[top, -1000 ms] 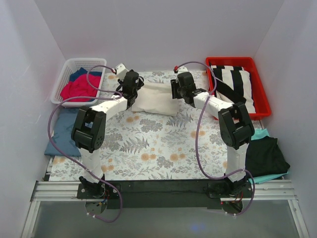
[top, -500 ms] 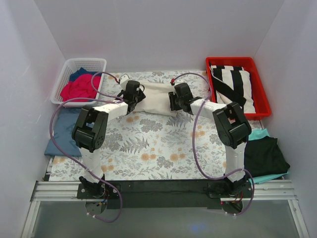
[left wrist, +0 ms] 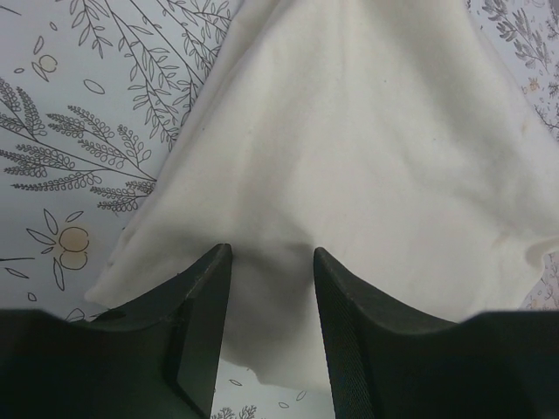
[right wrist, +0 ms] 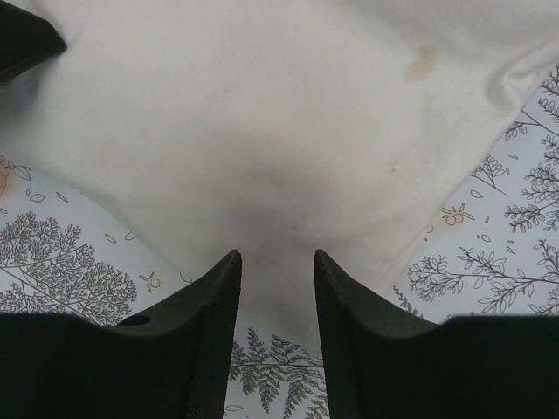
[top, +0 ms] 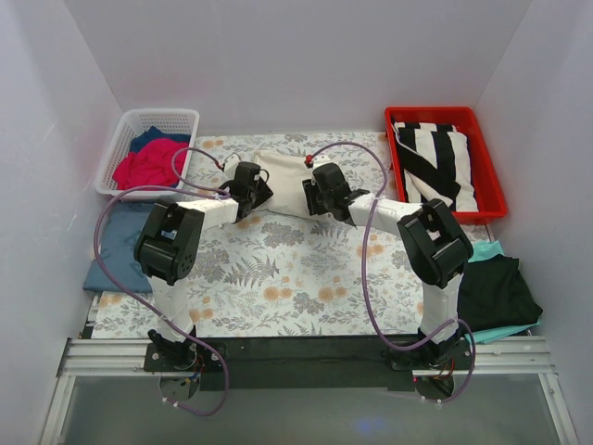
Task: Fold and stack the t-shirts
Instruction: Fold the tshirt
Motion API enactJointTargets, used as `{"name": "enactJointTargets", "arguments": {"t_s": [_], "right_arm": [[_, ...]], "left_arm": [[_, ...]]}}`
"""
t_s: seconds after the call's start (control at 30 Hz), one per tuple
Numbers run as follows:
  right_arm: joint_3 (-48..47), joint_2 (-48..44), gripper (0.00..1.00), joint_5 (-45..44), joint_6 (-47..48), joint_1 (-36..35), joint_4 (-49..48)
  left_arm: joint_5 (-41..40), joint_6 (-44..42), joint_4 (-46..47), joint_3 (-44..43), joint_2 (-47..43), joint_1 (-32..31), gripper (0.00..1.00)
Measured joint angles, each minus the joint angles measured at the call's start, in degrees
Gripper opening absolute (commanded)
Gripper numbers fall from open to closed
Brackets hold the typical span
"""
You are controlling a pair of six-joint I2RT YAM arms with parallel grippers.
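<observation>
While working toward what looks like an even fold: part open over 2 opposite sides of the cream t-shirt [top: 283,176], left gripper [left wrist: 271,262] at its left edge, right gripper [right wrist: 277,257] at its right. Lying mostly flat beneath both, far-centre on the floral table covering [top: 278,278], likely ready for lifting together.

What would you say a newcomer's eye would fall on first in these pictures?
The cream t-shirt, far middle of the table, beneath the part-open left claw and right claw. The red tray with striped cloth sits far right, the white basket of shirts far left.
</observation>
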State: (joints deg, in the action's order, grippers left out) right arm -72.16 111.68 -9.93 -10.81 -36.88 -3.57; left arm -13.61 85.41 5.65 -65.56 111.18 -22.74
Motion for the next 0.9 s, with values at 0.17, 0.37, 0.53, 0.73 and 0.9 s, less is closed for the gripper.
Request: {"name": "enactJointTargets", "arguments": {"t_s": [0.17,0.37,0.53,0.73,0.9], "right_arm": [[-0.42,-0.13,0.45,0.07,0.15,0.02,0.04],[-4.11,4.26,0.45,1.31,0.46,0.07,-0.07],[-3.74,6.38,0.44,0.59,-0.07,0.07,-0.81],[0.00,4.39,0.44,-2.21,-1.27,0.11,-2.86],[3.26,2.03,0.44,-4.11,-1.51,0.68,-2.67]], "left_arm": [[-2.49,1.75,-1.88,-0.09,0.04,0.00,0.41],[-6.38,3.72,-6.86,-1.51,0.81,-0.07,0.41],[-10.40,5.05,-13.79,-6.12,2.58,-0.57,0.41],[-14.19,6.47,-19.45,-8.96,3.74,-0.81,0.41],[-15.78,7.91,-20.44,-8.39,3.56,-1.03,0.41]]}}
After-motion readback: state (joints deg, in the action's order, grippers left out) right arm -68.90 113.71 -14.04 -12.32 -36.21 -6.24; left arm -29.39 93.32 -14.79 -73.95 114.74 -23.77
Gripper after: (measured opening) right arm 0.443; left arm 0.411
